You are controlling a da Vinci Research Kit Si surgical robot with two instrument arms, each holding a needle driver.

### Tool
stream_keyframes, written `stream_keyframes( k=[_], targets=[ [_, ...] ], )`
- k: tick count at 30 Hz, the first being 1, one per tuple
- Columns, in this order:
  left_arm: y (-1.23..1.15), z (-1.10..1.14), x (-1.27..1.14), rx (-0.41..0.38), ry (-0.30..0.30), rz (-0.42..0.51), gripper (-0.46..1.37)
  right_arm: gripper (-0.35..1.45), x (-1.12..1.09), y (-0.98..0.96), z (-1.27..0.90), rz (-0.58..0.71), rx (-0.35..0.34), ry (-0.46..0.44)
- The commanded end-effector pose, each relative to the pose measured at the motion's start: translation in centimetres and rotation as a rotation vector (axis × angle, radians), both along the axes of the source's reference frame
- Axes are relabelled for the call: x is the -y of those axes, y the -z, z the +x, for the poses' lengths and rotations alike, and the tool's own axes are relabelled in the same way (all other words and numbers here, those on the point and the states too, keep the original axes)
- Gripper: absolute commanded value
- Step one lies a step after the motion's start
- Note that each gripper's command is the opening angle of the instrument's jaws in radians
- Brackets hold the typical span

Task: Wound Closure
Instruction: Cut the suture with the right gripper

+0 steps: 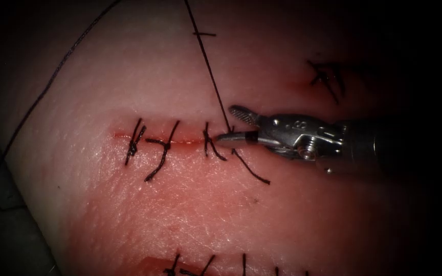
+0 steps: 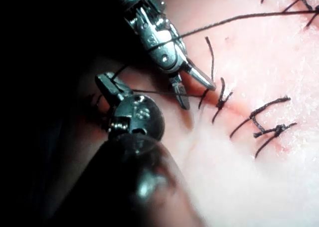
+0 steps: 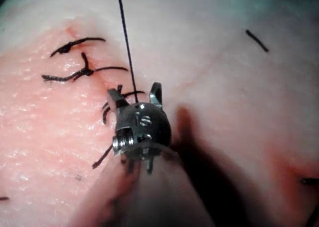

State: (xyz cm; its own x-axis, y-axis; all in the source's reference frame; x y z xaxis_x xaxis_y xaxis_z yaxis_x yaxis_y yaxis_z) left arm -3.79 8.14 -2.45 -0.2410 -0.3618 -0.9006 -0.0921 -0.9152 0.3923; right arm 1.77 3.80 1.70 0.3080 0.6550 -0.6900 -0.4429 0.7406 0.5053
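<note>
Right tool (image 1: 227,124) reaches in over the tissue (image 1: 190,204) at the right end of the cut (image 1: 180,141), its jaws spread wide and gripping nothing. The thread (image 1: 208,66) comes down taut from the tissue's far edge and passes straight between them, with a loose tail (image 1: 251,171) curling off on the near side. From its own wrist, the right tool (image 3: 133,89) shows the same thing: the two tips are apart and the thread (image 3: 124,32) runs up the gap. Three tied stitches (image 1: 163,148) cross the cut to the left, with red fluid (image 1: 185,142) along the line. In the left wrist view, the right tool (image 2: 198,97) gapes beside the nearest knot. The left tool (image 2: 105,81) sits close by with a strand leading to its tip; whether it grips that strand, I cannot tell.
</note>
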Motion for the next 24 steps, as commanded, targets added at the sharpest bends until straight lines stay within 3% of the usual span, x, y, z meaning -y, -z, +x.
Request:
stream_keyframes(
  k=[1,24],
  targets=[
    [0.00,0.00,0.00,-0.001,-0.003,0.000,-0.35,0.88,-0.01,-0.01,0.00,0.001,-0.001,0.001],
    [0.00,-0.02,-0.01,-0.003,-0.001,0.001,-0.35,0.91,-0.04,-0.13,0.32,-0.017,-0.011,-0.031]
  ],
)
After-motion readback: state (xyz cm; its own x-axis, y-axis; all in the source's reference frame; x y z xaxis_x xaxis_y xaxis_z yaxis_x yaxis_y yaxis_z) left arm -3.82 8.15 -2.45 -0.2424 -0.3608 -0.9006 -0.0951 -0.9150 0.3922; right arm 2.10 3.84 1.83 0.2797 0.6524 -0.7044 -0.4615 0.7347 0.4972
